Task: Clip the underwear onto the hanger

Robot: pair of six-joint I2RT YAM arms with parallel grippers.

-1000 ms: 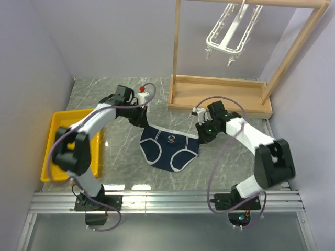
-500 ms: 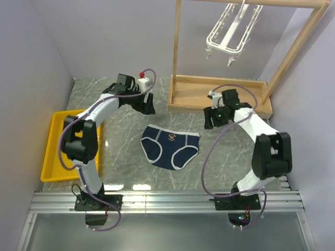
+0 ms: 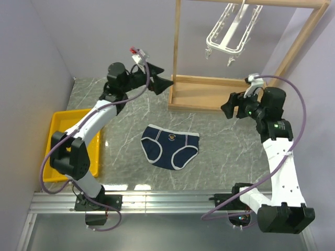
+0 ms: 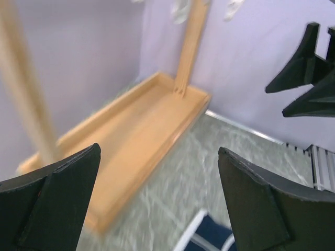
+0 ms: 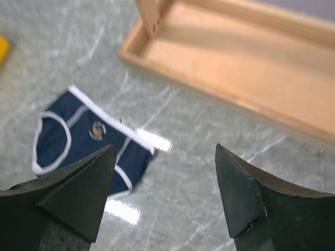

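The grey marbled counter (image 3: 125,151) is shut in by lilac walls (image 3: 31,63) on the left, back and right, with a ribbed aluminium rail (image 3: 167,201) along its near edge. A shallow yellow plastic tray (image 3: 52,151) sits well left of the light wooden rack (image 3: 220,94), against the left wall.

The left claw (image 3: 166,83) hangs in the air just left of the rack's left post. Its fingers are spread wide with nothing between them, as the left wrist view shows (image 4: 158,150).

The small navy-blue fabric underwear with white trim (image 3: 170,146) lies flat on the counter in front of the rack's left end, apart from it, with bare counter all around. A small round emblem (image 3: 170,139) marks its front, too small to read.

The white plastic open-frame hanger (image 3: 230,34) hangs under the rack's top bar, its clips dangling.

The right claw (image 3: 226,107) is raised in front of the rack's right half, also spread wide and holding nothing (image 5: 165,151).

A second ago both claws were down at the waistband corners of the underwear. Half a second ago they had let go and drawn back. Now both are higher and farther apart, and the right arm has swung out to the right. The underwear has not moved in the last half second.
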